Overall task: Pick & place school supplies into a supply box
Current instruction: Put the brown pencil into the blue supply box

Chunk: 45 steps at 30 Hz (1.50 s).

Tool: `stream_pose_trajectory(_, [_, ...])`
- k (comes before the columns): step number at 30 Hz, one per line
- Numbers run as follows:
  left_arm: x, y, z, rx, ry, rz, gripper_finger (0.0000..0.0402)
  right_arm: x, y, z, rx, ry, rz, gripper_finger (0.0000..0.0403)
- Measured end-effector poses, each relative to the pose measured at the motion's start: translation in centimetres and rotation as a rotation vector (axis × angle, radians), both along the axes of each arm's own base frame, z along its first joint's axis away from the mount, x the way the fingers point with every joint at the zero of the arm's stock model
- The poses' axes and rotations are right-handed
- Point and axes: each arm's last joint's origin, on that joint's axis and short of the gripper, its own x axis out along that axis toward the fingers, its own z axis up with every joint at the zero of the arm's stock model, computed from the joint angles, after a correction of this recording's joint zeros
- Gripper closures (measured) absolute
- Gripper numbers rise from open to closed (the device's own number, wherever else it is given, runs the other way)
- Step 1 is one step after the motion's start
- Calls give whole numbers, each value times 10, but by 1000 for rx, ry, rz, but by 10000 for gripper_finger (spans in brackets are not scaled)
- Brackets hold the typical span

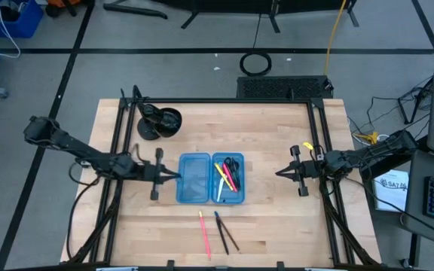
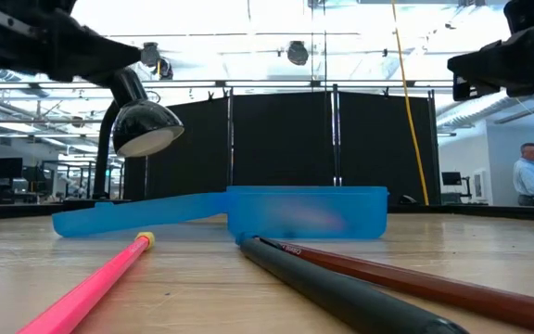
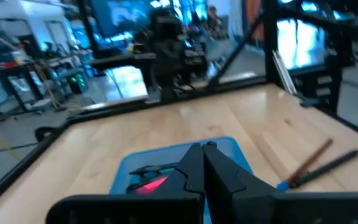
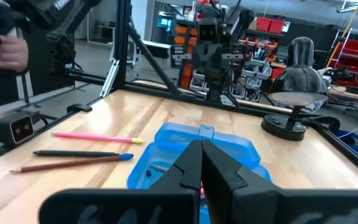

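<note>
Three loose pens [image 1: 215, 232] lie on the worktop past the supply box [image 1: 210, 179] (lengthwise, box to edge), roughly midway between your left jaws [image 1: 173, 175] and right jaws [image 1: 281, 172], both closed, empty.

Bright, even overhead lighting; ceiling lamps [image 2: 297, 51] glare in the low view. Left wrist view blurred throughout. Near pencils [image 2: 360, 292] out of focus.

Large printed text is being shown on a white sheet beside the table, at right in the high view.
</note>
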Motion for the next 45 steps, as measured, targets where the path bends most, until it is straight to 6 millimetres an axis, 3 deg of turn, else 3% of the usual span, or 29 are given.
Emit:
stream_pose_trajectory(6, [-20, 13, -10, -121, -57, 32, 400, 0, -2, 3, 150, -14, -86, 403])
stream_pose_trajectory(11, [-22, 16, -14, -139, -50, 74, 397, 4, -2, 5, 228, -28, -105, 403])
stream_pose_trajectory(13, [-22, 17, -15, -142, -49, 107, 396, 9, 0, 1, 239, 43, -125, 403])
stream_pose_trajectory(16, [-22, 18, -16, -137, -39, 143, 396, 23, 9, 17, 230, 83, -119, 403])
stream_pose_trajectory(21, [-22, 18, -16, -135, -38, 159, 395, 64, 34, 52, 132, 171, -265, 403])
stream_pose_trajectory(24, [-22, 18, -17, -134, -35, 161, 395, 93, 51, 83, 93, 256, -393, 403])
stream_pose_trajectory(30, [-22, 18, -18, -122, -18, 162, 394, 157, 85, 110, 127, 503, -510, 403])
stream_pose_trajectory(32, [-22, 18, -18, -109, -16, 161, 394, 181, 97, 110, 162, 554, -503, 403])
stream_pose_trajectory(38, [-22, 18, -19, -84, -9, 162, 394, 250, 130, 85, 235, 622, -493, 403])
stream_pose_trajectory(45, [-23, 18, -29, -94, 92, 169, 394, 291, 142, 47, 423, 824, -428, 403])
